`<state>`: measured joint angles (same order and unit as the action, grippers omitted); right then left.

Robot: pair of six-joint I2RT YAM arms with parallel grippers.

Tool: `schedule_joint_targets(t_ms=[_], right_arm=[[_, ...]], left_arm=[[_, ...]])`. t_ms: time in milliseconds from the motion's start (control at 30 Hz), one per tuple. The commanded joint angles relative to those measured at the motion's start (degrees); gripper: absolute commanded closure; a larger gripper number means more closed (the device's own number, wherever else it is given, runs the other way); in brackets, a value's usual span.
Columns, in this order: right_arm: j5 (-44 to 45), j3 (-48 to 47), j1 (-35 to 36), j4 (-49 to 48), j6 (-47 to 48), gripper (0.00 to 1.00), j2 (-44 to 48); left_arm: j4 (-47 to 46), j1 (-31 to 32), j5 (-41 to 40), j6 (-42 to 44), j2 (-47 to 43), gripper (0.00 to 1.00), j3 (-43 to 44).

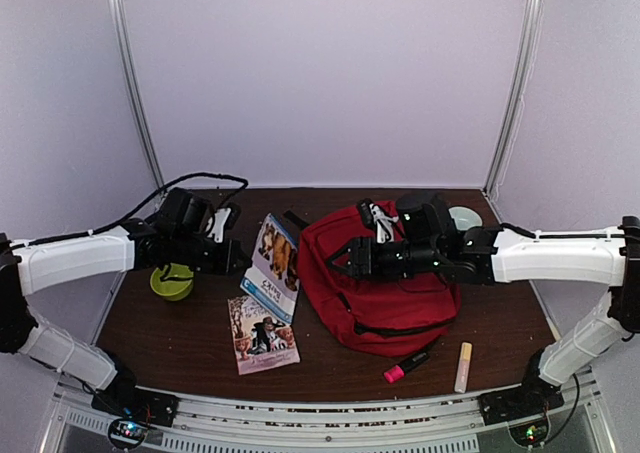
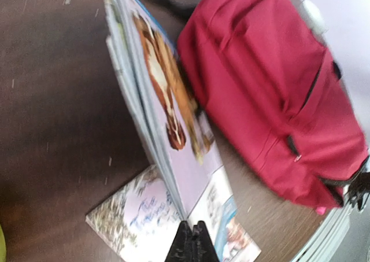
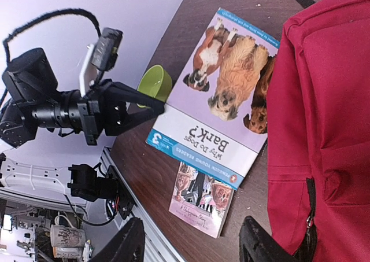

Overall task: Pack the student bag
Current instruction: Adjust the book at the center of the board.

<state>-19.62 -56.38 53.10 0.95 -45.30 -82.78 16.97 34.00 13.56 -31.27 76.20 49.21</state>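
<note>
Brown table (image 1: 180, 343) fills the low half of my top view. Closest to me, at the low right, a pink marker (image 1: 405, 366) and a pale yellow stick (image 1: 464, 366) lie near each other by the front edge. To their left a small book (image 1: 262, 335) lies flat with its cover up. Just past the marker sits the student bag (image 1: 390, 293), big and red, lying on the table a bit right of the middle. I can see a dark zipper line across its near side. I cannot tell if the main part is open. My right gripper (image 1: 340, 261) hangs over the left side of the bag. Its two fingers are spread wide and there is nothing between them. Left of the bag is the dog book (image 1: 275, 268), with "Why Do Dogs Bark?" on its cover. Its near corner touches the small book and its right side is up against the bag. My left gripper (image 1: 243, 260) has its fingers squeezed together on the book's left edge. In the left wrist view the book is tipped up and its pages fan out a little. A green bowl (image 1: 172, 281) sits under my left arm at the left of the frame. Far back, behind the bag, I see a white round thing (image 1: 465, 216), too small to name. Pale walls (image 1: 320, 73) stand behind it all.
</note>
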Motion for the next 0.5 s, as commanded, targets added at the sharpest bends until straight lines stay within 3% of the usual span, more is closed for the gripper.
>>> schedule_joint_targets(t_ms=[0, 267, 300, 367, 467], right_arm=[[-0.35, -1.36, 0.58, -1.7, -0.25, 0.43, 0.75], [0.75, -0.84, 0.73, 0.24, 0.66, 0.43, 1.15], [0.65, -0.9, 0.93, 0.08, 0.37, 0.43, 0.79], [1.14, -1.54, 1.64, 0.07, -0.08, 0.43, -0.3], [1.97, -5.08, 3.1, -0.7, -1.7, 0.42, -4.11]], left_arm=[[6.54, 1.07, -1.99, -1.24, -2.62, 1.0, -4.83], [4.63, 2.35, -1.62, -5.65, -3.65, 1.0, -11.36], [3.89, 2.31, -2.0, -5.91, -2.81, 0.89, -11.32], [1.48, 2.3, -2.33, -6.41, -1.16, 0.57, -10.79], [-5.26, 2.16, -1.83, -7.93, 1.72, 0.35, -10.5]])
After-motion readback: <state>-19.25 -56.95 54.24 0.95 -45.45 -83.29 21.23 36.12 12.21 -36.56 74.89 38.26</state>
